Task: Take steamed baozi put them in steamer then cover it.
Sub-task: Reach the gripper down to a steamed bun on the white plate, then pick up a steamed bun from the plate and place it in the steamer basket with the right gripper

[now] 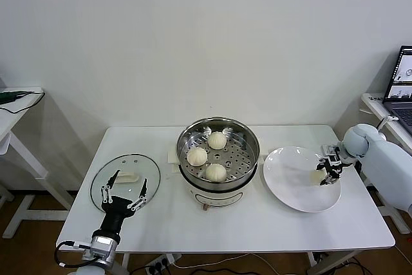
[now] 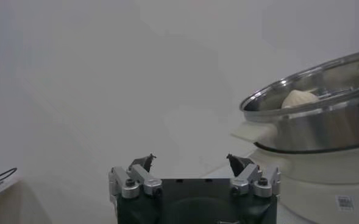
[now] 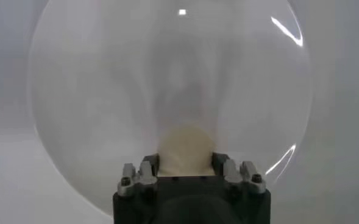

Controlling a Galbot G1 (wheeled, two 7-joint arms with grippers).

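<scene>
Three baozi (image 1: 216, 140) sit in steamer (image 1: 248, 157) at bench (image 1: 257, 223) centre. Right gripper (image 1: 325, 173) closing on fourth baozi (image 1: 317, 176) over white plate (image 1: 290, 185). Left gripper (image 1: 123, 196) spread wide above glass cover (image 1: 103, 175), bench left.

Right gripper (image 1: 327, 173) closing, arm outstretched; left gripper (image 1: 123, 193) spread, low.

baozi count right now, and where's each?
4. Three sit in the steamer: one at the back, one on its left side, one at the front. The fourth is on the white plate, with the right gripper closing on it.
</scene>
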